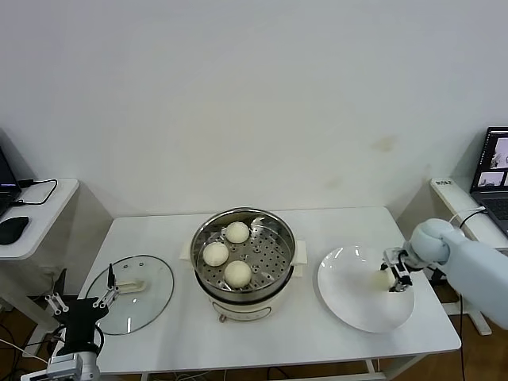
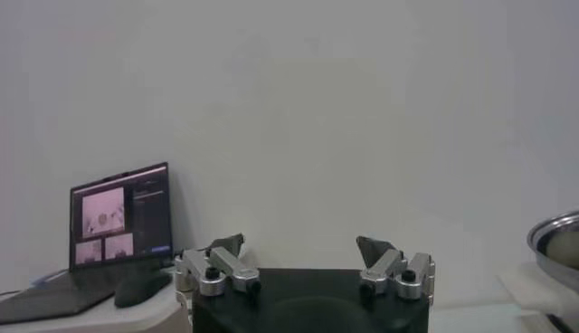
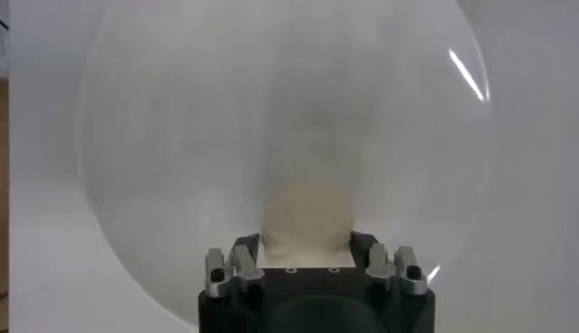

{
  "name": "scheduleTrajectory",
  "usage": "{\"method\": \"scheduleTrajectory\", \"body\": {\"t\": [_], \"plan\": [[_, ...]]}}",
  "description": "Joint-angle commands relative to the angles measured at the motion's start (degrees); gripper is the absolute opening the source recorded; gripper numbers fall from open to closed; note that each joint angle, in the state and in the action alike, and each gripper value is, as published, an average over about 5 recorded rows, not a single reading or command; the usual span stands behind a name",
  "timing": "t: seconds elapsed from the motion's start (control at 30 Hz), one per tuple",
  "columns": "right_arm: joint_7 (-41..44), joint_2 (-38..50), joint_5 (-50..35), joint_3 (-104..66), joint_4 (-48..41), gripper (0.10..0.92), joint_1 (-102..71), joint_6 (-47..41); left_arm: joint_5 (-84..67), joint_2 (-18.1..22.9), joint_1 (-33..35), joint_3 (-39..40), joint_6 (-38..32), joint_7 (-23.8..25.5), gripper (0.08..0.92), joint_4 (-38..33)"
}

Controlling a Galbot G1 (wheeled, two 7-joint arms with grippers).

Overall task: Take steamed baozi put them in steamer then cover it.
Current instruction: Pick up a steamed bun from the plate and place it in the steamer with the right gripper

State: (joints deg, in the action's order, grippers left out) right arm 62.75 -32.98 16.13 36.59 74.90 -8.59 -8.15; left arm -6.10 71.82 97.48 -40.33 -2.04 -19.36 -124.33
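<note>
We see our right gripper (image 1: 394, 279) squeezed onto the last baozi (image 3: 306, 215), down on the white plate (image 1: 349, 302), so we can carry it. A little farther toward our left is the steamer (image 1: 244, 255), where three buns (image 1: 226, 254) sit in a bunch, leaving room. Nothing blocks the way. Past it lies the cover (image 1: 135, 292), beside our waiting left gripper (image 1: 82, 303), fingers spread and empty.

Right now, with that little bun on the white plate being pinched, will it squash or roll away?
The baozi looks soft and doughy, so it probably dents a little between the right gripper fingers rather than cracking. Being round on a smooth plate, it could roll if nudged. It seems light for its size.
</note>
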Motion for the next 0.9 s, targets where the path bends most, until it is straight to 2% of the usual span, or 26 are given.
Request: {"method": "scheduleTrajectory", "body": {"t": [0.03,0.23,0.43,0.7,0.9], "plan": [[0.6,4.2,-13.9,12.3,9.1,0.613,19.7,-6.0,0.0,-0.4,-0.2,0.5,0.1,0.0,0.823,0.0],[-1.4,0.3,-24.2,26.3,14.4,0.621,38.7,-11.1,0.0,-0.7,-0.6,1.0,0.2,0.1,0.823,-0.2],[-4.9,-10.2,-36.8,35.3,16.3,0.628,50.7,-16.3,-0.1,-0.8,-1.0,1.2,0.2,0.1,0.823,0.2],[-12.9,-22.6,-46.3,37.7,14.4,0.631,48.9,-26.4,-0.3,-0.1,-1.3,1.1,0.1,0.0,0.823,0.3],[-16.1,-30.6,-49.1,36.0,10.0,0.635,43.7,-30.4,-0.3,0.4,-1.2,0.9,0.0,0.0,0.823,0.3]]}}
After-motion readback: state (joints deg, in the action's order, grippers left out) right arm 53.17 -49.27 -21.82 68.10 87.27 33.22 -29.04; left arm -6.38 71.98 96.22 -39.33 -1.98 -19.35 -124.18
